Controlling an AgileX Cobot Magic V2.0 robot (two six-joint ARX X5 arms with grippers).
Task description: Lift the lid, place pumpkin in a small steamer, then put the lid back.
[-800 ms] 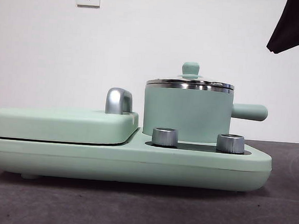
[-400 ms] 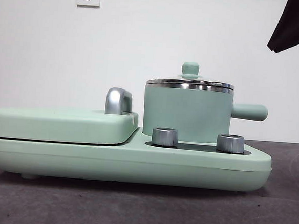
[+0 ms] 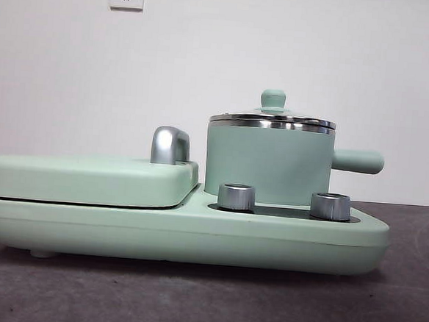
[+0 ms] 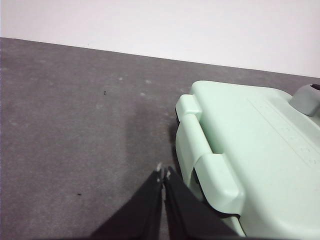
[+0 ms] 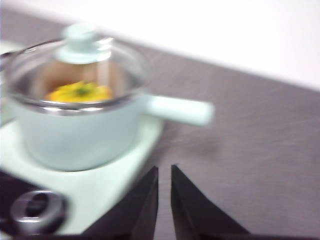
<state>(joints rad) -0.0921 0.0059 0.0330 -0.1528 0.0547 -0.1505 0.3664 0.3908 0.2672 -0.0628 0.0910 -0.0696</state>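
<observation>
lid on steamer, pumpkin inside, both grippers clear and clenched.
small steamer [image 3: 267, 163] sits on cooker base [image 3: 180, 229] behind two silver knobs [image 3: 237, 196], griddle cover [image 3: 88, 179] beside it. lid [image 5: 80, 65] seated on the rim; yellow pumpkin [image 5: 79, 92] shows through the glass, blurry. left gripper [image 4: 163, 174] clenched over the desk [image 4: 75, 125] beside the griddle end; right gripper [image 5: 164, 171] clenched, empty, near the pot handle.

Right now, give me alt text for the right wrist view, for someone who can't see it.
A yellow-orange toy pumpkin sits inside the mint-green cylindrical pot under its clear glass lid with a mint-green knob. The blurred picture shows the right gripper shut and empty, away from the pot, near its stubby side handle.
</observation>
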